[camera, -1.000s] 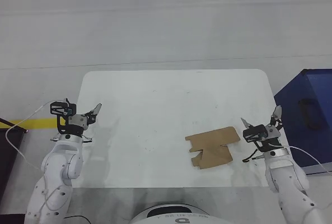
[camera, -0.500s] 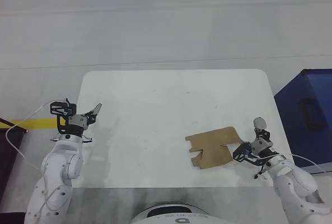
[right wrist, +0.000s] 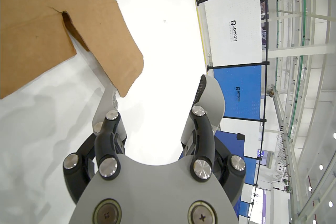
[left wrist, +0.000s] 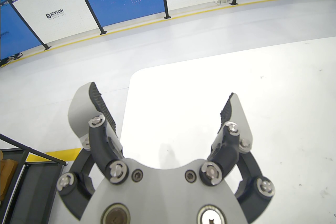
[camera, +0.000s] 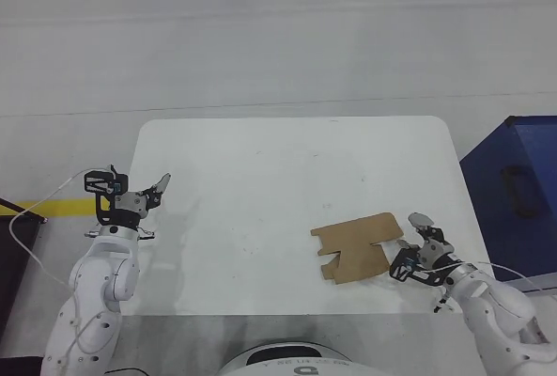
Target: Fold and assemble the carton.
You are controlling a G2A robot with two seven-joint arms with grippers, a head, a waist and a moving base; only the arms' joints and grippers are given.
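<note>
- White tabletop (camera: 259,188) on a pale grey floor carries the flat brown cardboard carton blank (camera: 358,246), unfolded, with one corner flap slightly raised.
- Change: within the last second the right hand (camera: 410,246) has swung in from a position clear of the carton and turned towards its nearest corner.
- The right hand is now closing. In the right wrist view one finger (right wrist: 109,104) sits under the carton's raised corner; contact cannot be confirmed.
- The carton has not shifted.
- The left hand (camera: 130,180) is unchanged: open, empty, well apart from the carton.
- Judgement: this is the approach to a first grasp. No panel is folded yet, so the whole assembly remains.
</note>
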